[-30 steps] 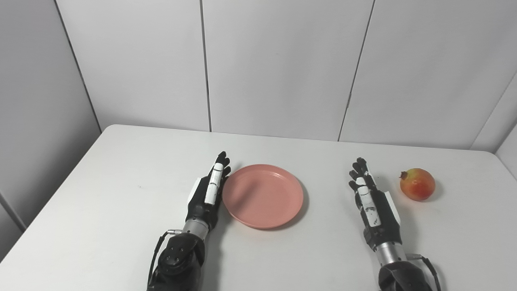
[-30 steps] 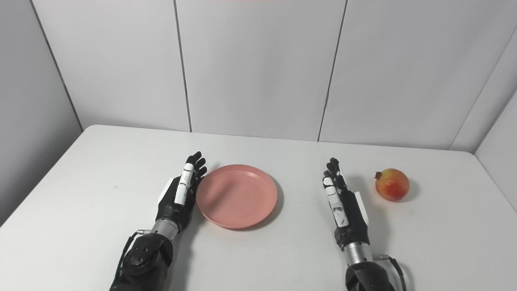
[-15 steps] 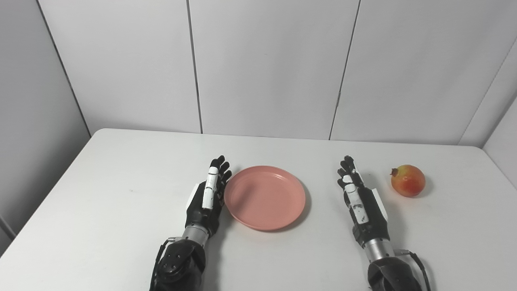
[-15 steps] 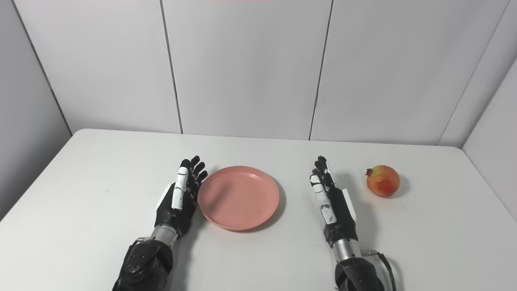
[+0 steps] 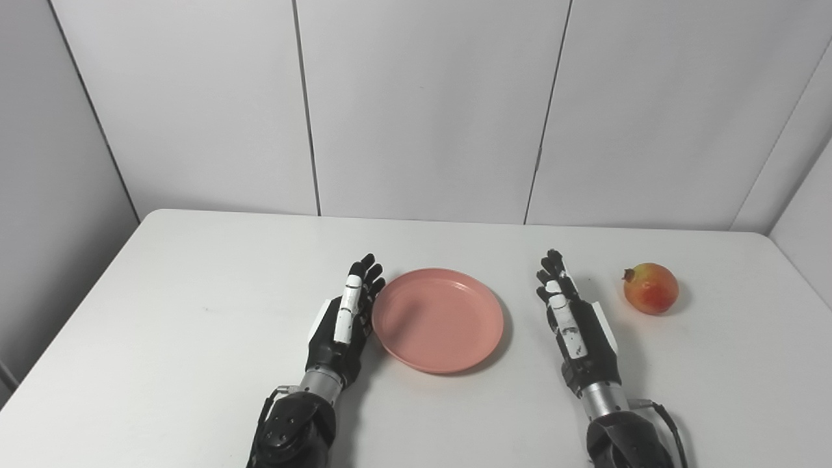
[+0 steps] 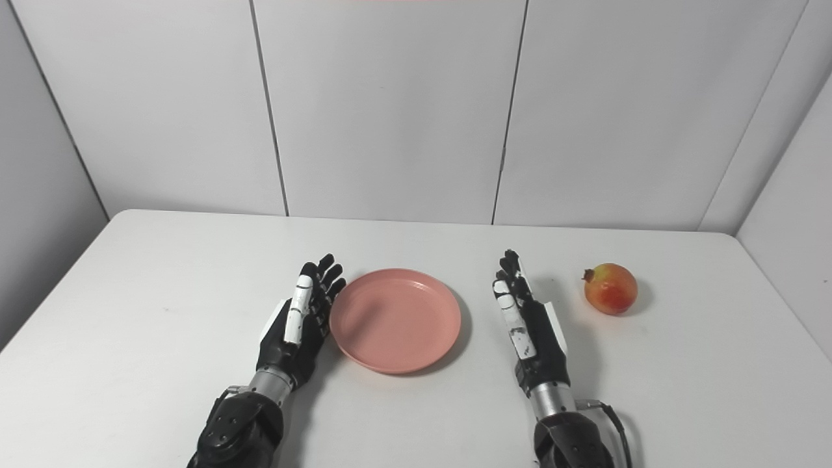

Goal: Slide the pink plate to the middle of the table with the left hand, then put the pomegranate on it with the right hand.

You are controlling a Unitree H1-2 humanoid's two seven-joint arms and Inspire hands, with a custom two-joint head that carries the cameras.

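A white table (image 5: 162, 338) with rounded corners stands against pale grey wall panels (image 5: 422, 110) split by dark vertical seams, under soft, even light with faint shadows.

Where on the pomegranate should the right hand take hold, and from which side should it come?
Probably around the round middle of the pomegranate, coming from above. The fruit lies free on the white table, its small crown pointing left toward the open right hand. Fingers and thumb on opposite sides of the widest part, clear of the crown, should hold best.
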